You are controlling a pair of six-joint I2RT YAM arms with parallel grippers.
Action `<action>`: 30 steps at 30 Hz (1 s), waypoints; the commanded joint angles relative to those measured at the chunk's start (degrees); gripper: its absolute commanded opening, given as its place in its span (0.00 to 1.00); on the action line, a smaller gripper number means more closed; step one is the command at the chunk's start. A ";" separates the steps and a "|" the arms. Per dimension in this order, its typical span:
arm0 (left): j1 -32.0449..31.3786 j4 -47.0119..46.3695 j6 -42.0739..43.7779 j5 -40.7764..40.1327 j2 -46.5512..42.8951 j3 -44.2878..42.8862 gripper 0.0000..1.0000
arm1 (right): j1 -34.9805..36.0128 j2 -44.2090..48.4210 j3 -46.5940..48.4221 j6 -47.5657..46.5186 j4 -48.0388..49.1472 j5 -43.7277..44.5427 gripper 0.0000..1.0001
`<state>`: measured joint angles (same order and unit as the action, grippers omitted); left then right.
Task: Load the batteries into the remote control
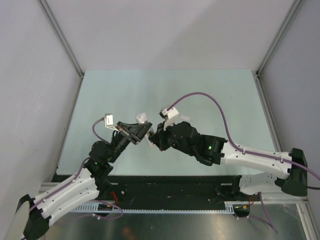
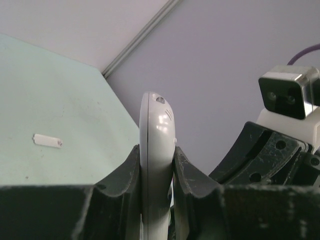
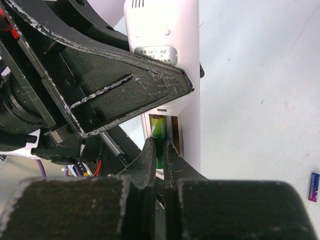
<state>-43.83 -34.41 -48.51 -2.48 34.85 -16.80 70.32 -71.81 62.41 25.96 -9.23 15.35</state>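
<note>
The white remote control (image 2: 157,125) stands edge-on above the table, and my left gripper (image 2: 156,150) is shut on its sides. In the right wrist view its back (image 3: 172,45) faces the camera with the recessed compartment uncovered. The green battery (image 3: 159,127) lies in the left slot of that compartment. My right gripper (image 3: 161,147) is shut, with its fingertips right at the green battery's lower part. The purple battery (image 3: 313,186) lies on the table at the lower right. In the top view the two grippers, left (image 1: 147,135) and right (image 1: 155,140), meet mid-table.
A small white flat oblong piece (image 2: 47,140) lies on the pale green table (image 1: 210,90) to the right of the remote. Grey walls with metal rails enclose the table on three sides. A purple cable (image 1: 210,97) arcs over the right arm.
</note>
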 commanded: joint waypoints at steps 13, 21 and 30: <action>-2.40 -11.02 -9.76 3.27 -1.37 -1.31 0.00 | 1.04 -4.30 0.08 1.20 2.64 7.32 0.00; -2.40 -13.92 -15.37 5.99 -0.40 -2.19 0.00 | 1.57 -2.55 -3.35 0.06 6.06 7.94 0.00; -2.40 -19.46 -23.47 10.65 2.24 -1.40 0.00 | 2.01 0.44 -6.34 -1.52 11.34 9.78 0.00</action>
<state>-43.81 -38.04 -60.18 -4.21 37.87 -16.05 72.42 -69.49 57.91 25.87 -2.76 21.58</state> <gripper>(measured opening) 0.269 0.033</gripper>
